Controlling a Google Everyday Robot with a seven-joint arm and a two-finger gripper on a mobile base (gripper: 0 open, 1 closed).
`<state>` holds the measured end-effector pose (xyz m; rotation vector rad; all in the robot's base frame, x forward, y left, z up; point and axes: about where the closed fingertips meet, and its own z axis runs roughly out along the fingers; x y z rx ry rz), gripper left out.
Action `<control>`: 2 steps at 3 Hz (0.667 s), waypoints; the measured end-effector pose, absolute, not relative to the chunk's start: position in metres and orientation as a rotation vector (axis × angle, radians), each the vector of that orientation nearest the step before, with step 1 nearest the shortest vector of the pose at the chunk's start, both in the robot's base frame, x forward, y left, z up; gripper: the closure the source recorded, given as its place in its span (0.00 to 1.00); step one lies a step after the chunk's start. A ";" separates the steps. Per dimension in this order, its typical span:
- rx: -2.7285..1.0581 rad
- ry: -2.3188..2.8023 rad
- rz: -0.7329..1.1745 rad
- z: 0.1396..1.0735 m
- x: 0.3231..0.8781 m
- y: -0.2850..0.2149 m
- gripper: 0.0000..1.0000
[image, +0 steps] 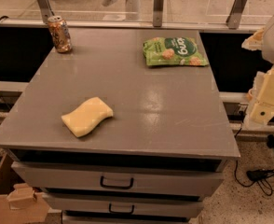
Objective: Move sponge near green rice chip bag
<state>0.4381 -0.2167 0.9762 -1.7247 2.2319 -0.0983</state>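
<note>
The pale yellow sponge [87, 116] lies flat on the grey cabinet top [141, 106], near the front left. The green rice chip bag [175, 52] lies flat at the back right of the same top, well apart from the sponge. My gripper [266, 99] hangs at the right edge of the view, beyond the right side of the cabinet and off the top. It is far from the sponge and touches neither object.
An orange-patterned drink can [59, 33] stands upright at the back left corner. Drawers with dark handles [116, 183] run below the front edge. A cardboard box [11, 199] sits on the floor at lower left, cables [263, 176] at lower right. A railing runs behind the cabinet.
</note>
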 end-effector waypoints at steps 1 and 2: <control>-1.725 2.232 -0.099 0.976 0.438 -0.217 0.00; -1.844 2.096 -0.012 0.967 0.468 -0.180 0.00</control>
